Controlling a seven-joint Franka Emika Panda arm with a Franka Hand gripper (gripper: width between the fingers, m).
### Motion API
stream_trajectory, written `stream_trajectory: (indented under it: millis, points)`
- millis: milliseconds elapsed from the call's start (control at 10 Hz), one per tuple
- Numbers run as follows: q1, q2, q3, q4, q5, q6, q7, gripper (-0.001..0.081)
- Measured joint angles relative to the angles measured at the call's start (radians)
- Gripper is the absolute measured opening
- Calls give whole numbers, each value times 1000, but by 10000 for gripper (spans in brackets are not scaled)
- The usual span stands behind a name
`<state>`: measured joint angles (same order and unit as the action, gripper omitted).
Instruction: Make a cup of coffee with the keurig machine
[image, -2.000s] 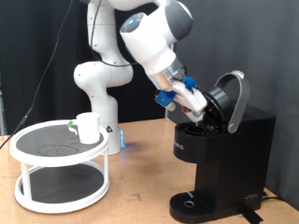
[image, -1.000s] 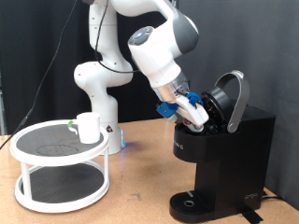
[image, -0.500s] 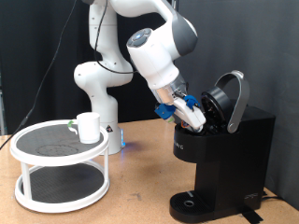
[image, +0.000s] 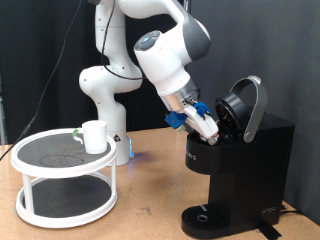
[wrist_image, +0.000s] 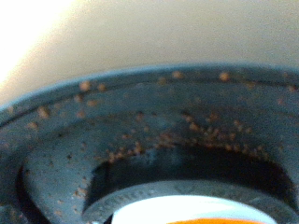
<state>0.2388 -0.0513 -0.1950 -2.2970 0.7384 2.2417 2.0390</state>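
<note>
Standing at the exterior view's right: keurig machine (image: 240, 165), boxy matte black, silver-trimmed lid (image: 246, 105) tilting open. Looking heavy and rigid; lid probably best taken by its front rim. Reaching into the open mouth from the left: gripper (image: 212, 128), finger spread impossible to tell, nothing visibly held. Filling the wrist view: dark speckled pod chamber (wrist_image: 140, 140), blurred. Sitting well apart on a round white two-tier stand (image: 60, 165) at left: cup (image: 94, 136), white, likely fragile and slick, best gripped at rim or handle.
</note>
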Motion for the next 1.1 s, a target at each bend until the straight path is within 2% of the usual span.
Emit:
stream_trajectory:
  millis: [100, 200, 500, 600, 900, 1100]
  points:
    - [0, 0, 0, 0, 14, 2, -7, 687]
    - [0, -3, 0, 1, 28, 2, -20, 727]
    - [-5, -34, -13, -2, 66, -44, -91, 733]
    - [-9, -56, -22, -7, 66, -74, -100, 734]
    - [-9, -60, -28, -7, 102, -68, -108, 734]
    - [-15, -91, -51, -8, 137, -116, -127, 734]
